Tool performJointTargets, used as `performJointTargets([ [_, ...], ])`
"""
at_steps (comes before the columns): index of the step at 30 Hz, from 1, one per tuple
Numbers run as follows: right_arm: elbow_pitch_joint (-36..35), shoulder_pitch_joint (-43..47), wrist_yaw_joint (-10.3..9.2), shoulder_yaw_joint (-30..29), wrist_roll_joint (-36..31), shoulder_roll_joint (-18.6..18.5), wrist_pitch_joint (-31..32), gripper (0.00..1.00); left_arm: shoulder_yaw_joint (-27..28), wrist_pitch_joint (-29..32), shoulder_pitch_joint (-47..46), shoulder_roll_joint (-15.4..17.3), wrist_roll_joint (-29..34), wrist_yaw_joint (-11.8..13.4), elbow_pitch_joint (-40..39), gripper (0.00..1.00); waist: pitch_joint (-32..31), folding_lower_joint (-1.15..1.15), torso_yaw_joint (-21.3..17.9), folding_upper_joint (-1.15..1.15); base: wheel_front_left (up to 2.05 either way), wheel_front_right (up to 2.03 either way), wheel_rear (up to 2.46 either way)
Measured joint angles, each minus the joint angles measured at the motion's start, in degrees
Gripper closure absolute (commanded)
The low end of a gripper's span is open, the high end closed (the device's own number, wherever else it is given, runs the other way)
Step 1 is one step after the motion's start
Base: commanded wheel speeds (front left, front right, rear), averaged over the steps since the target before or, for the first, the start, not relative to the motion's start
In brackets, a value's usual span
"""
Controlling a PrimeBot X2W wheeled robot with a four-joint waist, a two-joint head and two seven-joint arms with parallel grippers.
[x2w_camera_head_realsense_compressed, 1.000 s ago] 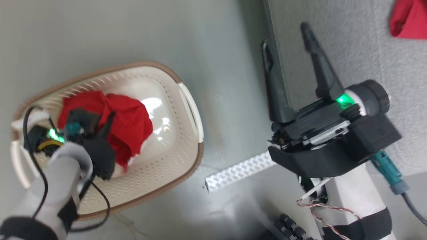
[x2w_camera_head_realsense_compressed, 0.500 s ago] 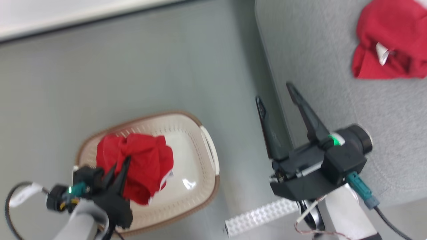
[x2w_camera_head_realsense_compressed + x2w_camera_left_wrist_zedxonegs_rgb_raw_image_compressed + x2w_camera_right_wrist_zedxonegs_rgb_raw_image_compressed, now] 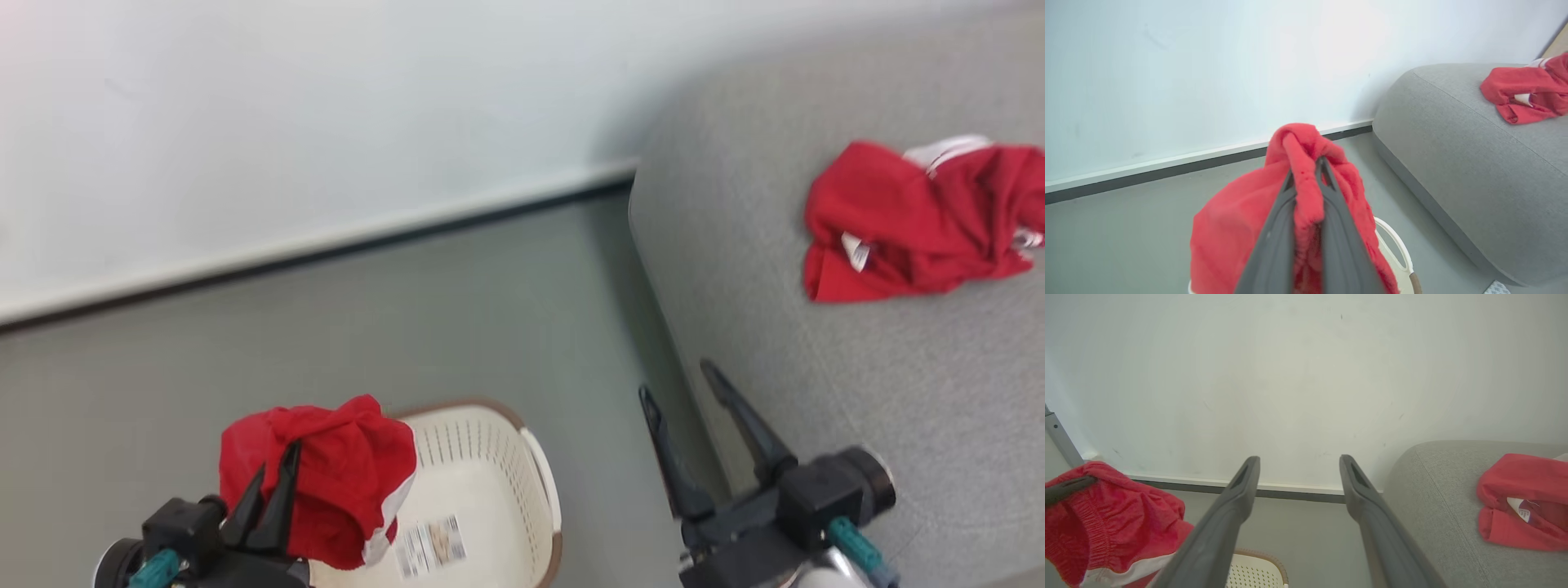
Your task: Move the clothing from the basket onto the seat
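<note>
L fingers (image 3: 282,490) closed on red garment (image 3: 343,465), held over basket (image 3: 490,457) on floor (image 3: 408,327); R fingers (image 3: 739,416) open & empty beside seat (image 3: 816,425); 2nd red garment (image 3: 906,229) lies crumpled on seat.

The red garment (image 3: 326,474) was soft matt cloth, fleecy-looking in the left wrist view, with a smoother white trim band. A second red garment (image 3: 906,220) was the same matt cloth, with a small white sewn label. The seat (image 3: 735,269) was light grey woven fabric, matt and slightly rough. The basket (image 3: 490,457) was smooth cream plastic, perforated, with a brown rim band. The left tool (image 3: 279,461) and right tool (image 3: 676,380) had fingers (image 3: 1224,522) of dark matt plastic. The floor (image 3: 408,327) was smooth grey, the wall (image 3: 326,106) pale and matt.
</note>
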Motion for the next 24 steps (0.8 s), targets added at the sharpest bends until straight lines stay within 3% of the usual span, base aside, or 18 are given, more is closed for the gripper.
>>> performJointTargets([
  [8, 1.57, 4.18, 0.00, 2.14, 1.86, -0.68, 0.00, 0.00, 2.66, 0.00, 3.08, 0.40, 2.90, 0.89, -9.78, 1.00, -8.42, 0.01, 0.23, 0.00, 0.00, 0.00, 0.00],
  [16, 2.45, 4.09, 0.00, 5.01, 2.97, -1.07, 0.00, 0.00, 2.00, 2.04, 1.96, 2.18, 3.41, 0.29, -15.80, 1.00, -10.90, 0.02, -0.45, 0.01, 0.00, 0.00, 0.00],
  [24, 2.00, 1.19, 0.00, 8.06, 4.38, -1.25, 0.00, 0.00, -2.07, 3.79, -2.02, 2.68, 4.20, -3.34, -18.13, 1.00, -10.05, 0.02, -1.08, 0.01, 0.00, 0.00, 0.00],
])
